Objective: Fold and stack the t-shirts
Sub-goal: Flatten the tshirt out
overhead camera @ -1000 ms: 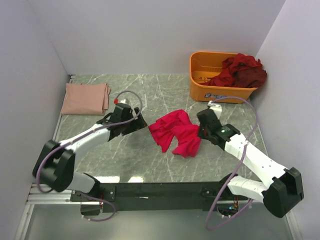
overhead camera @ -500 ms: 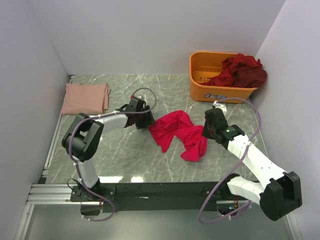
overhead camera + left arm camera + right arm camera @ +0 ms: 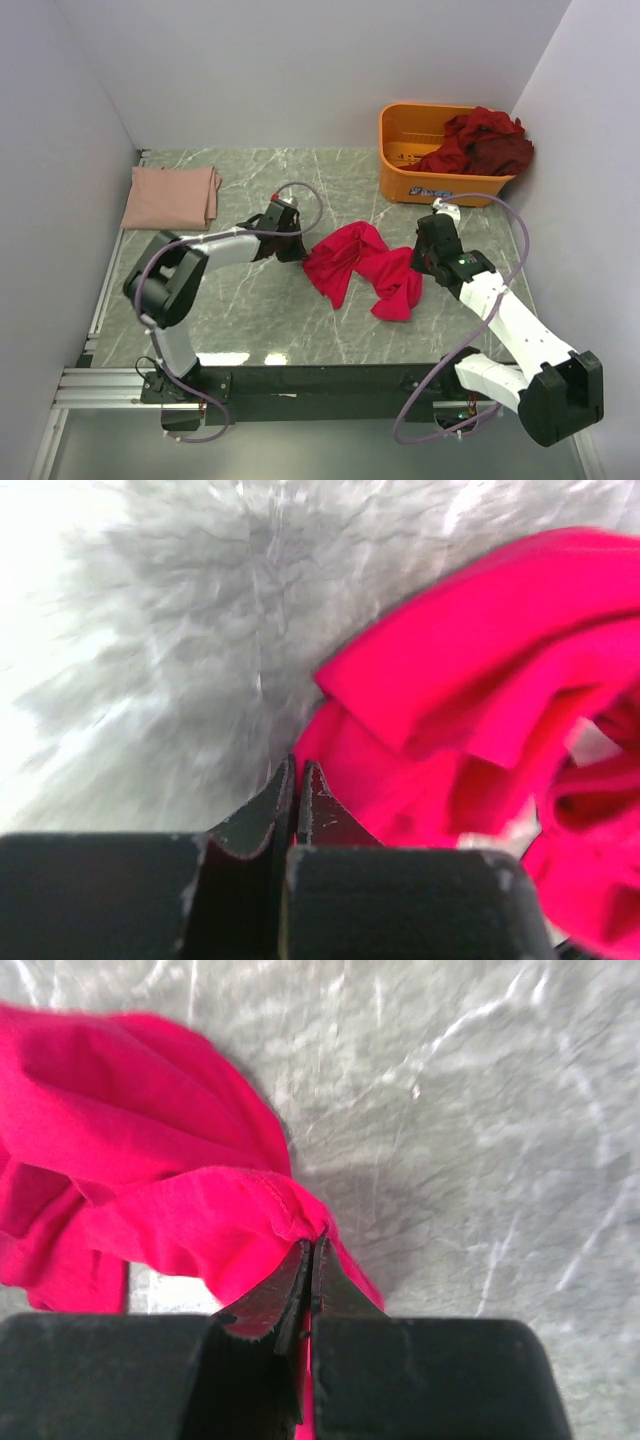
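Two sets of fingers pinch the crumpled bright red t-shirt (image 3: 360, 265) at mid-worktop (image 3: 260, 300): the left fingers (image 3: 290, 790) are closed tight on its left edge, the right fingers (image 3: 305, 1270) on a fold at its right. A folded pale pink t-shirt (image 3: 172, 196) lies far left; maroon t-shirts (image 3: 485, 140) sit in the orange bin (image 3: 400, 150).

The left wrist view is smeared throughout: the veining of the desk (image 3: 170, 650) streaks, and the upper left burns out to white. The bright pinkish-red t-shirt (image 3: 450, 700) runs off the right edge, and how much cloth the left tool (image 3: 296, 772) pinches is hidden. In the right wrist view the shirt leaves the left edge and slips behind the right tool (image 3: 311, 1248). From above, the orange bin (image 3: 395, 140) hides part of the dark maroon t-shirts (image 3: 485, 142) behind its wall; their number is unclear, and the bin's label (image 3: 432, 188) is unreadably small.
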Robot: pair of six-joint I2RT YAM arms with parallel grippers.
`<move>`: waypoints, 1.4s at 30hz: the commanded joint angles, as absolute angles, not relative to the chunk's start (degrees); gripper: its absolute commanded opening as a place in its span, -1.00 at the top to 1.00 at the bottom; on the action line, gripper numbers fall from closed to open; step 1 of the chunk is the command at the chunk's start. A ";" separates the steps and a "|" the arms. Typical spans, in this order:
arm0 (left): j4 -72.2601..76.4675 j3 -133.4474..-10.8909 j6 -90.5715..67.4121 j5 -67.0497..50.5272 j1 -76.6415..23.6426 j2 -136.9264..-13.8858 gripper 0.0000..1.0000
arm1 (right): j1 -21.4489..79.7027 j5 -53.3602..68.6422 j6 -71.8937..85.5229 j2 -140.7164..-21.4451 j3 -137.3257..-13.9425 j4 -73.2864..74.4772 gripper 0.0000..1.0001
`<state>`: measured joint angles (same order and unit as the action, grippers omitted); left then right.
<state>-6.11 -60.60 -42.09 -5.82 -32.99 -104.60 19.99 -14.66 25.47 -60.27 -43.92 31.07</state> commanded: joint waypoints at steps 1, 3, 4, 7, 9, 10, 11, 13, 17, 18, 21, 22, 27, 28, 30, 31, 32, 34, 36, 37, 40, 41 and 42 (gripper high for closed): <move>-5.53 -59.85 -38.50 0.43 -33.13 -92.41 0.99 | 19.60 -19.07 23.20 -55.47 -49.03 31.10 1.00; -6.76 -61.26 -37.80 6.84 -33.13 -88.70 0.99 | 19.60 -19.77 23.20 -53.27 -51.31 31.20 1.00; -7.38 -61.61 -37.71 8.25 -33.13 -85.11 0.99 | 19.60 -19.60 23.03 -50.65 -52.02 31.11 1.00; -9.66 -63.62 -37.71 15.01 -33.13 -78.17 0.99 | 19.60 -21.00 22.07 -45.38 -55.45 30.41 1.00; -12.56 -65.56 -37.44 19.13 -33.14 -74.38 0.99 | 19.60 -22.32 21.36 -43.25 -59.74 30.85 1.00; -13.35 -66.18 -37.35 20.12 -33.22 -70.44 0.99 | 19.60 -22.32 20.66 -41.42 -61.33 31.37 1.00; -13.88 -67.23 -37.27 20.91 -33.22 -68.23 0.99 | 19.51 -21.80 20.39 -40.53 -63.26 31.55 1.00; -13.97 -68.02 -36.48 21.97 -33.22 -61.92 0.99 | 19.60 -19.52 19.60 -38.60 -69.15 31.82 1.00; -16.43 -72.84 -35.42 24.34 -33.31 -52.66 0.99 | 19.60 -15.56 17.67 -36.30 -77.50 31.38 1.00; -17.74 -73.82 -35.16 24.69 -33.31 -51.08 0.99 | 19.51 -14.77 17.23 -36.21 -80.83 31.64 1.00; -20.82 -78.04 -35.33 26.45 -33.31 -45.71 0.99 | 19.60 -11.44 15.83 -36.73 -87.77 33.39 1.00; -21.27 -78.83 -35.51 26.63 -33.31 -43.27 0.99 | 19.60 -9.60 15.73 -36.91 -89.46 34.27 1.00; -21.97 -82.35 -35.95 24.26 -33.31 -38.24 0.99 | 19.60 -4.84 14.50 -37.96 -97.89 34.54 1.00; -22.15 -83.14 -35.86 24.26 -33.31 -37.88 0.99 | 19.60 -4.49 14.50 -38.32 -98.69 34.45 1.00; -22.41 -83.84 -35.42 25.92 -33.31 -38.84 0.99 | 19.60 -2.64 13.80 -39.98 -100.10 34.28 1.00; -22.50 -84.37 -35.16 26.54 -33.31 -39.46 0.99 | 19.69 -2.29 13.54 -40.69 -100.11 33.67 1.00; -22.24 -84.46 -34.90 28.20 -33.31 -40.25 0.99 | 19.69 -2.46 13.54 -41.48 -99.76 33.14 1.00; -20.84 -84.38 -33.58 30.75 -33.22 -43.41 0.99 | 19.60 -3.69 12.31 -44.72 -99.49 31.83 1.00; -21.09 -85.77 -32.62 36.44 -33.31 -49.00 0.99 | 19.69 -4.57 11.17 -48.84 -99.23 30.42 1.00; -21.79 -88.57 -32.26 38.65 -33.31 -51.30 0.99 | 19.60 -4.22 10.38 -50.43 -99.23 28.32 1.00; -20.05 -92.53 -28.22 40.96 -32.26 -59.31 0.99 | 19.51 -4.48 7.75 -57.64 -100.01 24.28 1.00; -19.26 -93.85 -27.43 39.56 -28.78 -61.15 0.99 | 19.51 -5.09 6.95 -62.01 -101.76 23.39 1.00; -19.68 -95.43 -27.86 30.76 -25.61 -65.17 0.99 | 19.42 -6.32 6.42 -64.40 -103.43 22.51 1.00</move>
